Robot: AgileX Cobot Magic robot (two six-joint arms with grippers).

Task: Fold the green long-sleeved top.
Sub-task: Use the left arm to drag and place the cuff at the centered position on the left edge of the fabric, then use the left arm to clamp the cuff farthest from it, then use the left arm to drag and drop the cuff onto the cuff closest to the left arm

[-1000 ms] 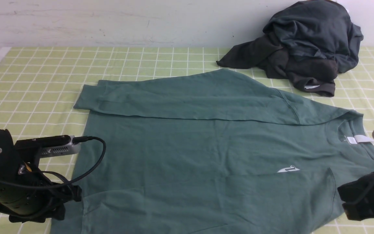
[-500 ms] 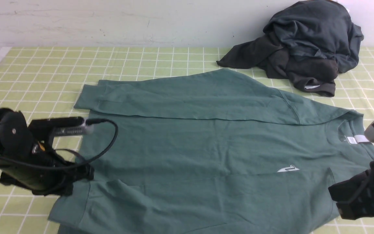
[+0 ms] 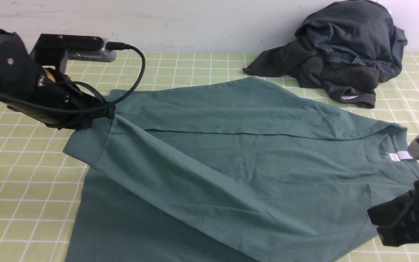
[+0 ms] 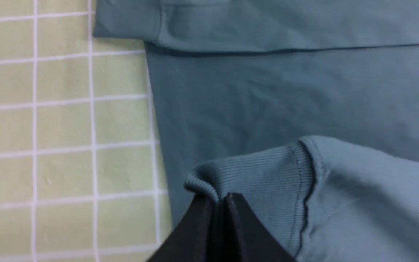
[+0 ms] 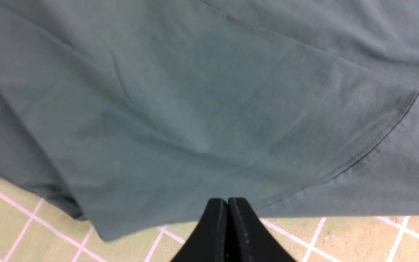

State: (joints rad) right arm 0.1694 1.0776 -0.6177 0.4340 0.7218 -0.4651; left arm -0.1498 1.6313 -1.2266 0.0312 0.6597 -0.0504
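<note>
green long-sleeved top (image 3: 253, 160), cuff (image 4: 264, 174) pinched in left end effector (image 4: 218, 198), right end effector (image 5: 227, 203) closed at its edge

Pretty sure this was a robot lab bench, not anybody's home. The work surface was a table under a yellow-green checked cloth (image 3: 31, 174), pushed right up against a bare, scuffed pale wall (image 3: 195, 22). A black robot arm (image 3: 6, 69) with a camera (image 3: 75, 45) bolted on its wrist hung over it, and a heap of dark clothes (image 3: 340, 47) sat at the far edge.
</note>
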